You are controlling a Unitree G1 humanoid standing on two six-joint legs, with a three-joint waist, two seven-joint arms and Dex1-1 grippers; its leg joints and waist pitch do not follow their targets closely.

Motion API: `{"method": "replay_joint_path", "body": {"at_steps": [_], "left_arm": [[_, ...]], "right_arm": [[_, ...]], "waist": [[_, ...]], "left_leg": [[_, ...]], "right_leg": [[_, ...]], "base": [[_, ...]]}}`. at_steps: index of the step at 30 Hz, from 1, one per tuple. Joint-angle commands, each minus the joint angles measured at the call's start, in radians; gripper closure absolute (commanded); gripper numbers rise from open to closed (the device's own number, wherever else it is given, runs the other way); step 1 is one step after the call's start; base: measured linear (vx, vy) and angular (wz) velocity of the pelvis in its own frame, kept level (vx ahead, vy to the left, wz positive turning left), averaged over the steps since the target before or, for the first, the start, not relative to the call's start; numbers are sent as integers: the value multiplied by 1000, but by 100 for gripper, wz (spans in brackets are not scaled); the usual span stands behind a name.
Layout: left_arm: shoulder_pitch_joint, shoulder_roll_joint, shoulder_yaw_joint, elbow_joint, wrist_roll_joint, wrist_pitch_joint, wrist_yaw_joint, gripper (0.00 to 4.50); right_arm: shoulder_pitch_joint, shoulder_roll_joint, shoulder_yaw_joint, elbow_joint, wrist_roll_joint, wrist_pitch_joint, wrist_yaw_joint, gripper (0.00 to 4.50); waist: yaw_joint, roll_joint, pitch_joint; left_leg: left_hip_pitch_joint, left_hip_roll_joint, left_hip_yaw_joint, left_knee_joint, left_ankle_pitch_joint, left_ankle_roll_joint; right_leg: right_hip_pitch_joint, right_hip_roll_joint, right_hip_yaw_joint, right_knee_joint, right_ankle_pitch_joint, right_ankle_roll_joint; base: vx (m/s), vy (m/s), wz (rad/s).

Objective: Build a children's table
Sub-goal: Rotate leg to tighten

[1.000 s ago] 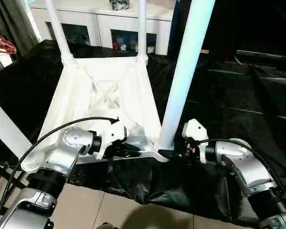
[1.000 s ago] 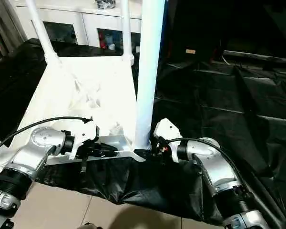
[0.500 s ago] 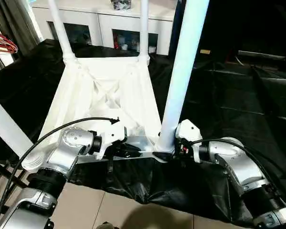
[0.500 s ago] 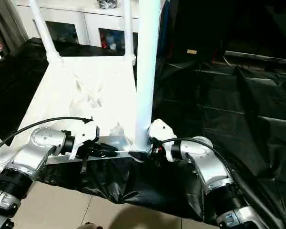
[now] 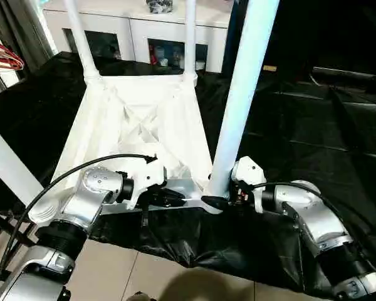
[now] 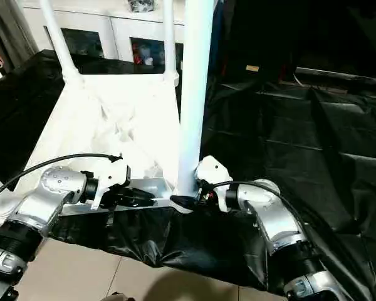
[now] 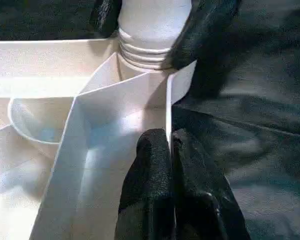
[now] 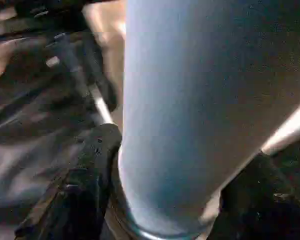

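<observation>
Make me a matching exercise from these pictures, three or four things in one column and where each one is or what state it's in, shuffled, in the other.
Things:
1. left claw
2. right claw
3. near right leg
4. white cabinet
5. black sheet

Places or states:
A. spread under the upturned tabletop
B. standing in the near right corner socket
C. pinched shut on the tabletop's near edge wall
D. behind the table, glass doors
E. one finger on each side of the leg's base

Pairs: 1-C, 2-E, 3-B, 4-D, 5-A
</observation>
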Motion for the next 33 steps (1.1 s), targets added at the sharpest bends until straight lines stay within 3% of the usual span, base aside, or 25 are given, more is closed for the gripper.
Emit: {"method": "replay_joint_path", "body": {"at_steps": [1, 2, 4, 8, 9, 10, 11, 12, 13, 14, 18, 20, 28, 33], "left_arm": [[-26, -48, -4, 32, 40, 39, 115, 450], [-44, -98, -1, 46, 50, 66, 193, 450], [-57, -139, -5, 54, 62, 95, 253, 450], [-74, -223, -11, 61, 64, 140, 333, 450], [-75, -241, -17, 59, 64, 143, 338, 450], [-77, -255, -21, 60, 66, 144, 345, 450], [-77, -263, -25, 60, 69, 141, 347, 450], [-76, -266, -29, 59, 73, 137, 340, 450], [-75, -266, -32, 59, 75, 135, 335, 450], [-72, -260, -35, 57, 78, 130, 328, 450], [-64, -227, -36, 46, 71, 104, 283, 450], [-51, -201, -32, 30, 55, 90, 234, 450], [-19, -102, -21, -5, 22, 45, 91, 450], [10, -37, -18, -52, -31, 33, -59, 450]], "right_arm": [[-5, 55, 2, 60, -43, -5, -149, 185], [-12, 111, -14, 91, -56, -3, -254, 185], [-21, 160, -23, 112, -65, 7, -335, 186], [-55, 253, -46, 177, -85, 38, -507, 186], [-63, 267, -41, 189, -92, 30, -523, 186], [-70, 280, -39, 202, -101, 16, -536, 186], [-72, 286, -35, 207, -109, 5, -538, 186], [-69, 291, -44, 203, -95, -9, -521, 151], [-66, 291, -51, 197, -85, -14, -509, 151], [-59, 287, -61, 181, -73, -10, -498, 116], [-37, 249, -68, 123, -38, 15, -429, 94], [-21, 206, -44, 83, -42, 8, -366, 71], [30, 70, -4, -53, 33, 28, -89, 71], [53, -24, 19, -123, 68, 55, 81, 71]], "waist": [[-6, -7, -49], [-9, -5, -45], [-15, -2, -47], [-24, -3, -51], [-23, 4, -51], [-24, 0, -52], [-23, 5, -53], [-24, 14, -54], [-25, 7, -55], [-24, 11, -58], [-25, 17, -59], [-24, 16, -61], [-18, 11, -63], [-16, 11, -60]], "left_leg": [[24, 25, -6, -73, -269, -21], [28, 25, -7, -76, -297, -35], [26, 27, -11, -80, -307, -48], [23, 22, -11, -78, -282, -43], [23, 21, -11, -77, -278, -41], [21, 21, -11, -77, -271, -38], [21, 22, -11, -76, -261, -33], [21, 21, -11, -75, -257, -32], [19, 21, -11, -75, -253, -25], [18, 21, -10, -73, -235, -17], [19, 22, -10, -73, -235, -1], [17, 22, -9, -72, -225, 4], [13, 24, -8, -67, -172, 50], [17, 29, -6, -71, -200, 43]], "right_leg": [[27, -75, 42, -93, -168, -214], [24, -76, 43, -101, -240, -197], [26, -77, 44, -102, -267, -180], [26, -72, 45, -101, -208, -176], [25, -73, 46, -101, -199, -178], [28, -72, 45, -101, -181, -177], [28, -72, 45, -99, -152, -178], [28, -70, 45, -98, -134, -179], [32, -70, 44, -98, -106, -181], [34, -68, 43, -94, -68, -186], [36, -68, 42, -94, -29, -195], [40, -68, 41, -94, -15, -197], [46, -69, 38, -86, 78, -214], [40, -69, 38, -89, 12, -223]], "base": [[0, 0, 0], [0, 0, 0], [0, 0, 0], [0, 0, 0], [0, 0, 0], [0, 0, 0], [0, 0, 0], [0, 0, 0], [0, 0, 0], [0, 0, 0], [0, 0, 0], [0, 0, 0], [0, 0, 0], [0, 0, 0]]}}
